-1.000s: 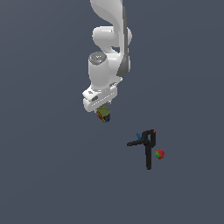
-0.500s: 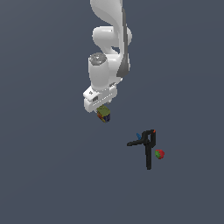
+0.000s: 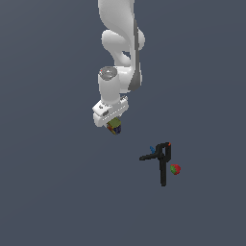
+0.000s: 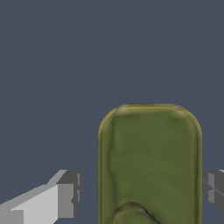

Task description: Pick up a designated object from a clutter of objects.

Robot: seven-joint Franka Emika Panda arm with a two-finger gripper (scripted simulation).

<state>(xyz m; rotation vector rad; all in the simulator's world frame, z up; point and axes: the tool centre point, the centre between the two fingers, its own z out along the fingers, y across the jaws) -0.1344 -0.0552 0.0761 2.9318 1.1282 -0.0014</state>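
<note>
The small squat can [image 3: 114,128] sits directly under my gripper [image 3: 113,124] in the exterior view, its multicoloured label just showing below the white hand. In the wrist view the can's olive-green top [image 4: 149,162] fills the space between the fingers of my gripper [image 4: 142,192]. One finger [image 4: 68,194] stands a small gap off the can's side. The other finger [image 4: 214,188] is right against the opposite side. The jaws straddle the can and are not closed tight on it.
A black L-shaped clamp [image 3: 163,166] with blue and red tips lies toward the exterior view's lower right, well apart from the gripper. A tiny red-and-green ball [image 3: 176,169] rests beside the clamp. The floor is plain dark grey.
</note>
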